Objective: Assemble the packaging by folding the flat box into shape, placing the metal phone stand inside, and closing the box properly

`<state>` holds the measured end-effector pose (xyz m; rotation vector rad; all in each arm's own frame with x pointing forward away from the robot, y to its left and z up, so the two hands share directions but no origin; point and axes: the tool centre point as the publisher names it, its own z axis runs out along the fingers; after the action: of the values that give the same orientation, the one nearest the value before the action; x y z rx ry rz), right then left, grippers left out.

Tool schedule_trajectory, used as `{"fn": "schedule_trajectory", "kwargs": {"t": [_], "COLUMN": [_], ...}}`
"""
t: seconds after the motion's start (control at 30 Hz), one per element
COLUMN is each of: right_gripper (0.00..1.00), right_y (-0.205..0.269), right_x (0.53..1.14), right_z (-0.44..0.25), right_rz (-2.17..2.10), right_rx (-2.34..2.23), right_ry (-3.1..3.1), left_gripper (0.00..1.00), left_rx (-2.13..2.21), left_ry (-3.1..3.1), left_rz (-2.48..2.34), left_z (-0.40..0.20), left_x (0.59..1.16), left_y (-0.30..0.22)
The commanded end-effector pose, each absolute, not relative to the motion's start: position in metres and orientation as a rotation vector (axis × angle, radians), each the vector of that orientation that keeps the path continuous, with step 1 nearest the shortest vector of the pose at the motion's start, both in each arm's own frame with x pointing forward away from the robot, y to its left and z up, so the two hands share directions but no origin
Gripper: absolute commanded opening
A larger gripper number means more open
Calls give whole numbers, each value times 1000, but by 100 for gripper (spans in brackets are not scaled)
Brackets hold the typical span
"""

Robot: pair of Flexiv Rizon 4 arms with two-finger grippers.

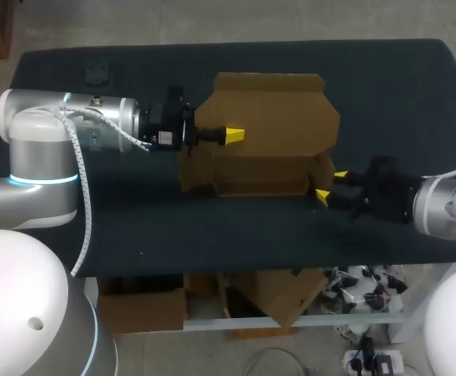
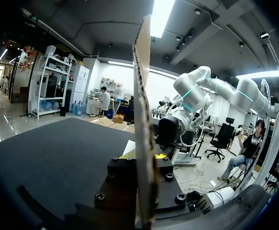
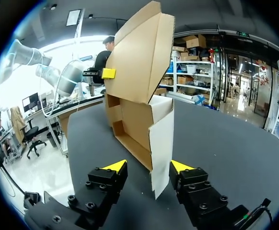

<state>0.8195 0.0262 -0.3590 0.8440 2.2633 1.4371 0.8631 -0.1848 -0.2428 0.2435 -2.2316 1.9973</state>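
Box (image 1: 267, 149), half-formed, lies on the table (image 1: 173, 227). My left gripper (image 1: 234, 135) clamps its raised lid panel (image 1: 275, 102), steadying it. My right gripper (image 1: 331, 185), spread wide, straddles its end flap (image 3: 161, 139), probably for folding.

No legible text, label or number on the cardboard box (image 1: 275, 117) (plain brown and white).

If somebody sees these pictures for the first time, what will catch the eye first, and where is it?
First the brown cardboard box, half folded in the middle of the dark table, its wide lid panel raised. Next the bright yellow tips: the left end effector grips that panel from the left, and the right end effector sits open at the box's right end, a side flap between its fingers.
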Motion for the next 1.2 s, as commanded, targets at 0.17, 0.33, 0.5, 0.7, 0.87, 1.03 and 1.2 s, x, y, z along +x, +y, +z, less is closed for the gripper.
{"fn": "schedule_trajectory", "kwargs": {"t": [0.17,0.33,0.5,0.7,0.87,1.03,1.2], "right_gripper": [58,56,55,56,56,55,56], "right_y": [44,53,59,69,74,79,76], "right_x": [826,822,822,822,823,822,813], "right_z": [-364,-364,-363,-361,-360,-359,-361], "right_rz": [1434,1434,1435,1438,1440,1442,1430], "right_rx": [854,857,863,856,855,853,876], "right_ry": [2259,2257,2252,2253,2251,2247,2240], "left_gripper": [0,0,0,0,0,0,0], "left_rx": [242,242,242,242,242,242,242], "left_ry": [-2231,-2231,-2231,-2231,-2231,-2231,-2231], "left_rz": [1998,1998,1998,1998,1998,1998,1998], "left_z": [-248,-248,-248,-248,-248,-248,-248], "left_x": [863,863,863,863,863,863,863], "left_y": [-183,-183,-183,-183,-183,-183,-183]}}
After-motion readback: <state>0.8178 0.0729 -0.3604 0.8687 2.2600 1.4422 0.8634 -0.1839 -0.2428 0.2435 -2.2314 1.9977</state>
